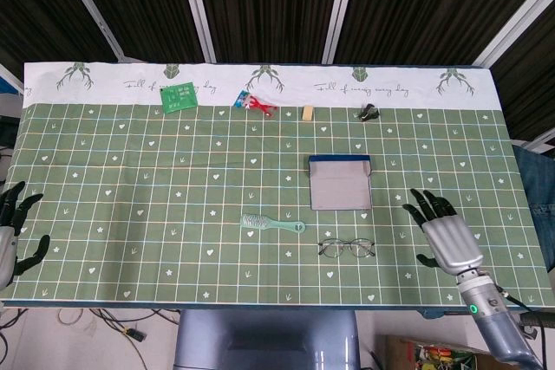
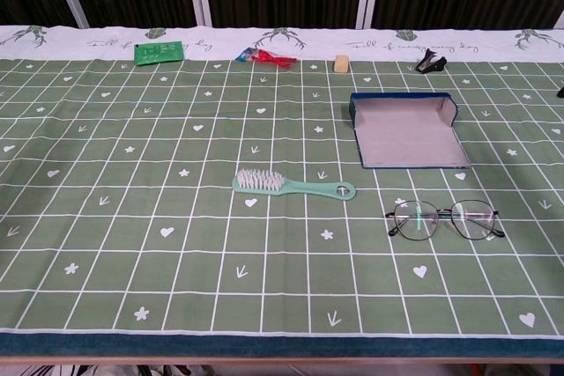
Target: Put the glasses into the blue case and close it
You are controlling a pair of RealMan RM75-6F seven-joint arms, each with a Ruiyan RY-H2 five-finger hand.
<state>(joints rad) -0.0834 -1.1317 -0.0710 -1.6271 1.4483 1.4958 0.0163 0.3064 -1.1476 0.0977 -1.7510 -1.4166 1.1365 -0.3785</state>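
On the green grid tablecloth (image 1: 130, 179) lie glasses (image 1: 346, 249) near the open blue case (image 1: 340, 184).

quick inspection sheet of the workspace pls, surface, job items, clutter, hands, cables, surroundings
surface: table under a green grid cloth with a white printed strip at the far edge
job's things: glasses lying flat on the cloth, untouched; blue case open beyond them, grey lining bare
clutter: brush, green card, red wrapper, tan block, black clip
hands: right hand open, over the cloth right of the glasses; left hand open at the left edge
cables: some on the floor below the near edge
surroundings: dark slatted wall
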